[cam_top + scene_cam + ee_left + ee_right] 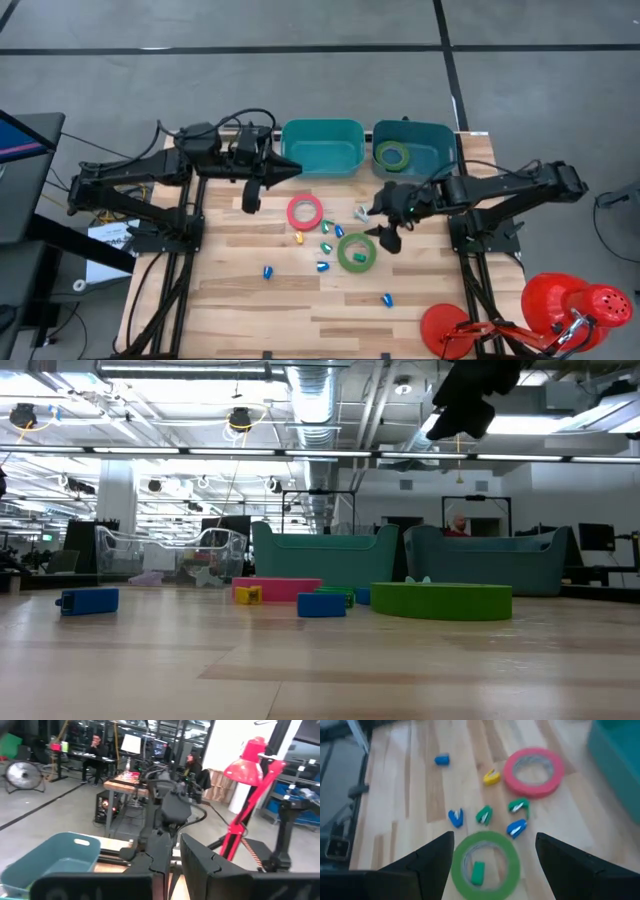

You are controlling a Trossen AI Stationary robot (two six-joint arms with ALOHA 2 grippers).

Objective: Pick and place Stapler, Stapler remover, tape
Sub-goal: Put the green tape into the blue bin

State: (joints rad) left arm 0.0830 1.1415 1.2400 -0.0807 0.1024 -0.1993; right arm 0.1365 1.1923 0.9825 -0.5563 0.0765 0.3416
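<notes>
Right pincer [492,851]: fingers spread wide, holding nothing, poised above the surface [240,290]. Green tape roll [485,865]: flat on the surface just below and between its fingers, a small green piece [478,872] inside its centre. Pink-red tape roll [534,771]: farther ahead; left pincer [250,199], closed and empty, beyond it.

The table [250,295] is pale wood in glued strips, smooth with a soft sheen. The two teal bins [322,148] look like matt moulded plastic. The pink-red tape roll [305,211] and green tape roll [356,252] look matt and smooth-sided. The small staple removers [455,817] look like glossy plastic. The red lamp [575,305] shines like lacquered metal.
</notes>
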